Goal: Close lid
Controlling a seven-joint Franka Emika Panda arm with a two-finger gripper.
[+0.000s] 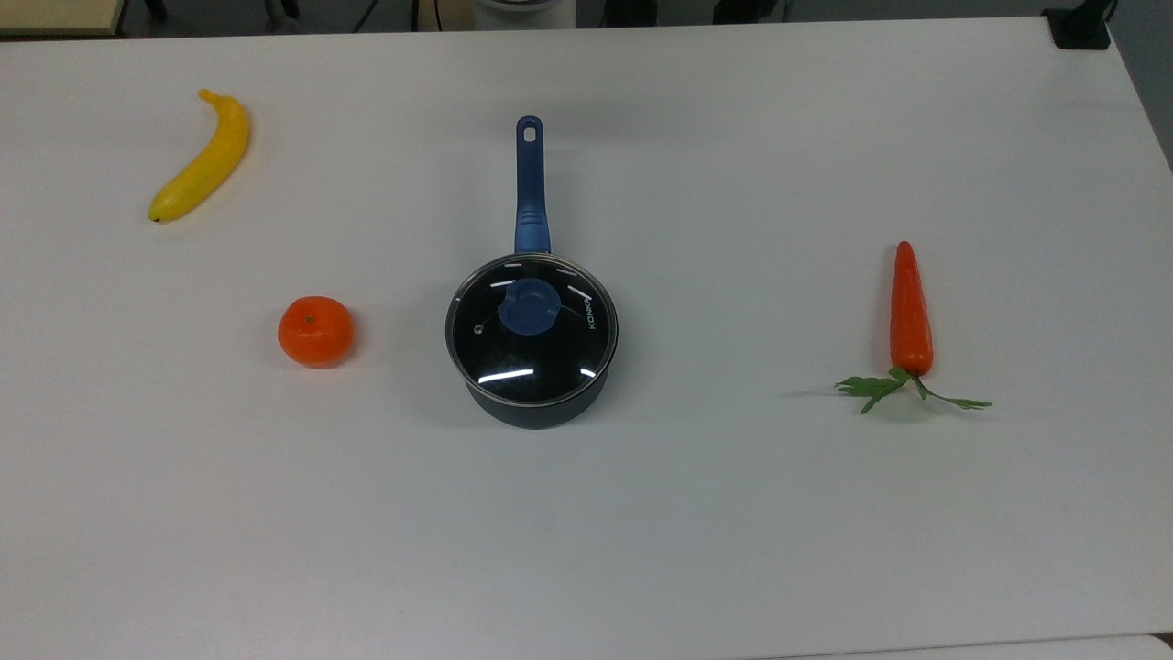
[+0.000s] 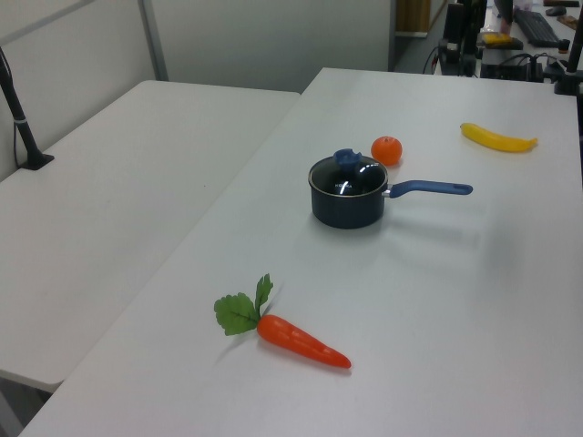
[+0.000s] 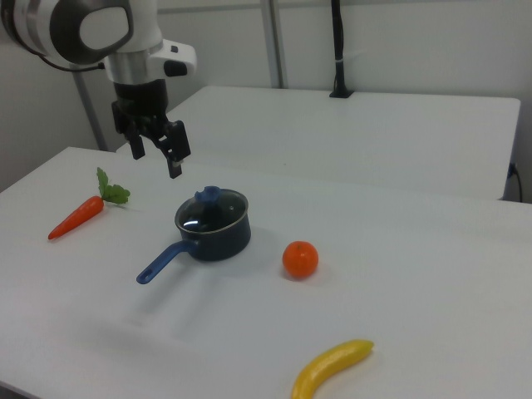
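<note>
From the top view, the lid (image 1: 531,332) sits flat on the saucepan (image 1: 536,408), its metal rim matching the pot's edge all round and its blue knob (image 1: 529,307) at the centre. The banana (image 1: 203,157) lies toward the top view's left, the orange (image 1: 315,331) just left of the pot, the carrot (image 1: 911,316) well off to the right on the white table (image 1: 733,513).

In the left view the lid (image 2: 351,177) covers the pot, with the orange (image 2: 386,150) just behind.

In the right view my gripper (image 3: 156,145) hangs in the air above and to the left of the lid (image 3: 212,209), fingers (image 3: 176,165) spread apart and holding nothing (well clear of the knob).
</note>
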